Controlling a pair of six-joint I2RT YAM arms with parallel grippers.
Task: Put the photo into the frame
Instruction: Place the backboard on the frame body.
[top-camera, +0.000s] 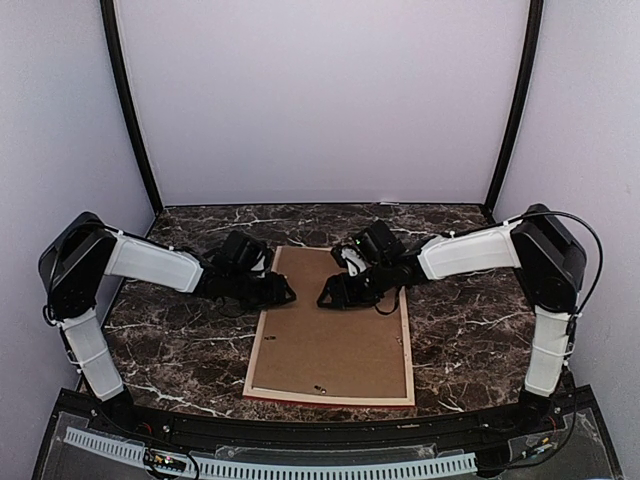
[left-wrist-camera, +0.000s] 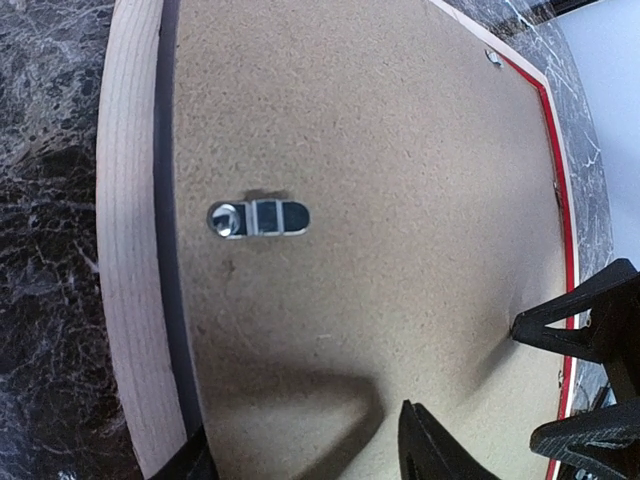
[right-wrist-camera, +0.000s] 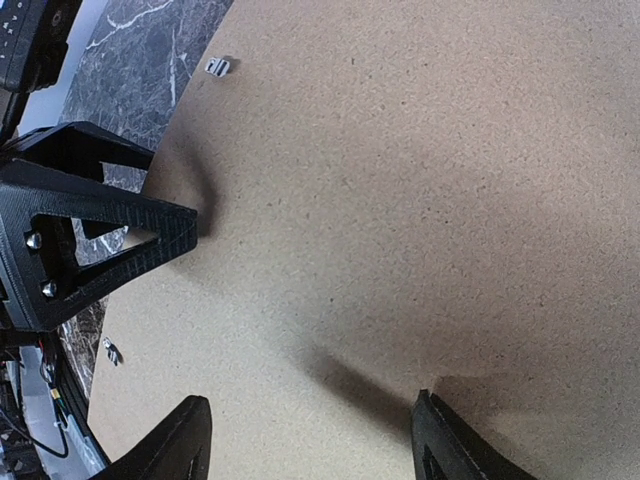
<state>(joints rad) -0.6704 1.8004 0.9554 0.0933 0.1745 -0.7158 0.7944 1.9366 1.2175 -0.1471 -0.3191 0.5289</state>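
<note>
Top external: arms stretched inward, L pincer (top-camera: 288, 295) & R pincer (top-camera: 325, 298) both released, over frame (top-camera: 330, 398).

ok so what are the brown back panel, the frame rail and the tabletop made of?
The backing board is likely hardboard or MDF: matte brown, fine speckled fibre texture. The frame has a rail back that looks like bare pale wood with faint grain; a red edge shows on the opposite side. The table has a dark marble pattern with white veins; real stone or printed laminate, cannot tell.
</note>
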